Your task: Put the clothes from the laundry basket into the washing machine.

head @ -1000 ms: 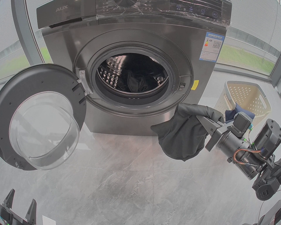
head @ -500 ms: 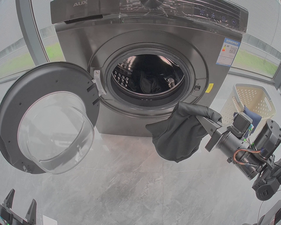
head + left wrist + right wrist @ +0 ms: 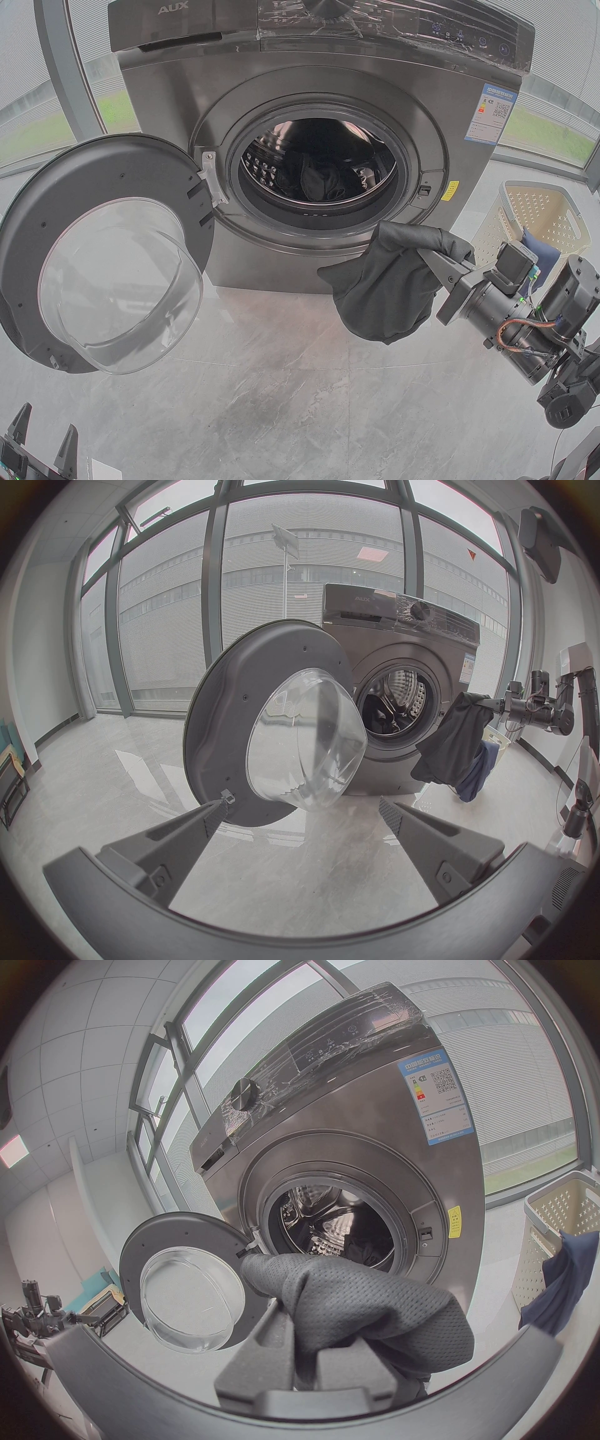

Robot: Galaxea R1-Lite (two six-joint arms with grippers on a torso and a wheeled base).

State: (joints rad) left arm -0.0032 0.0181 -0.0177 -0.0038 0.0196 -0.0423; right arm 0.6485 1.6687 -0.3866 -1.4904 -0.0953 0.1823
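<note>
My right gripper [image 3: 437,255] is shut on a dark grey garment [image 3: 387,284], which hangs in front of the washing machine [image 3: 312,69], below and right of its drum opening [image 3: 319,164]. The mesh fabric of the dark grey garment [image 3: 369,1307] drapes over my right gripper [image 3: 312,1360]. Dark clothes [image 3: 315,178] lie inside the drum. The round door [image 3: 103,250] stands swung open to the left. A beige laundry basket [image 3: 537,209] stands right of the machine with a blue garment [image 3: 540,253] over its rim. My left gripper [image 3: 300,830] is open and raised, well above the floor at the front left.
Grey marble floor [image 3: 262,387] spreads in front of the machine. Glass windows and frames [image 3: 62,69] stand behind and beside it. The open door juts out over the floor on the left.
The head view has shifted, so machine and basket sit further right in the picture. The right gripper keeps hold of the dark garment at about the same place; the left arm is unmoved.
</note>
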